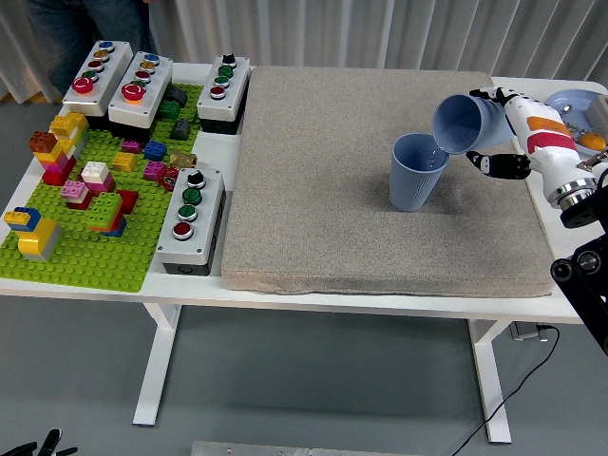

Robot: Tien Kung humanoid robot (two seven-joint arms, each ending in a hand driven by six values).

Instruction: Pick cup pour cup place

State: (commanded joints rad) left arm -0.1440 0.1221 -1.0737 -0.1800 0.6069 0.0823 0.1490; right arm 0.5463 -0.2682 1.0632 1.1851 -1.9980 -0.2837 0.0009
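Note:
A blue ribbed cup (416, 174) stands upright on the grey mat (332, 190), right of its middle. My right hand (508, 133) is shut on a second blue cup (465, 123). It holds that cup tipped on its side, mouth facing left and down, its rim just over the standing cup's right rim. Clear liquid is running from it into the standing cup. My left arm is out of view but for its gripper tips at the bottom left.
A green brick plate (85, 237) with several coloured bricks lies at the left. Several button boxes (190, 220) stand around it. A blue plate (575, 100) with small items sits at the far right. A person (85, 24) stands at the far left corner.

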